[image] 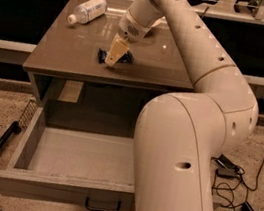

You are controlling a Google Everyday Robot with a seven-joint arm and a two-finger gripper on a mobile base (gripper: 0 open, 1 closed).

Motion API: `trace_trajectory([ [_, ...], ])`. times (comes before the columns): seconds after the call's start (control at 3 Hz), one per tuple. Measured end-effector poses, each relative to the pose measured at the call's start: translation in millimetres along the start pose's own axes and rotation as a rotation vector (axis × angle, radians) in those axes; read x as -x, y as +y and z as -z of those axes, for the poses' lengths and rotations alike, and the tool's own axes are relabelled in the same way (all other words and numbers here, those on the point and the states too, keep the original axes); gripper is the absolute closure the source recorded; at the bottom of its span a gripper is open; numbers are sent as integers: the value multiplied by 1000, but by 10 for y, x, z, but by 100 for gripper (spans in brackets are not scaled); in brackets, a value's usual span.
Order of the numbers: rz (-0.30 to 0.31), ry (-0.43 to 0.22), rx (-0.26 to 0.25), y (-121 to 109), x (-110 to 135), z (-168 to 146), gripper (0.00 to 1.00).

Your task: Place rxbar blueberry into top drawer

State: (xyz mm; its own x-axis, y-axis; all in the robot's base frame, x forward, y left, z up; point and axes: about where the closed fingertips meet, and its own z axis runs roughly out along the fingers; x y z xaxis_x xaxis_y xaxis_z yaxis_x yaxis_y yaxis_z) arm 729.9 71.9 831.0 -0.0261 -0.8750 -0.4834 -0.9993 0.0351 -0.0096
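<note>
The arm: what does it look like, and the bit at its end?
The arm is glossy off-white plastic: fat rounded tube sections, bulging joints, small dark round holes in the shell. No outer cables or markings show. It narrows to a pale yellow-tan gripper, low over the table at the rxbar.
</note>
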Motion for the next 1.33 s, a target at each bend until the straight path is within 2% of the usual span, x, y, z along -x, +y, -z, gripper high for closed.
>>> trace_trajectory([
  [0.33, -14, -2, 12, -34, -40, -124, 79],
  [0.67, -13, -2, 12, -34, -28, -101, 99],
  [1.33, -13, -2, 12, -34, -26, -97, 100],
])
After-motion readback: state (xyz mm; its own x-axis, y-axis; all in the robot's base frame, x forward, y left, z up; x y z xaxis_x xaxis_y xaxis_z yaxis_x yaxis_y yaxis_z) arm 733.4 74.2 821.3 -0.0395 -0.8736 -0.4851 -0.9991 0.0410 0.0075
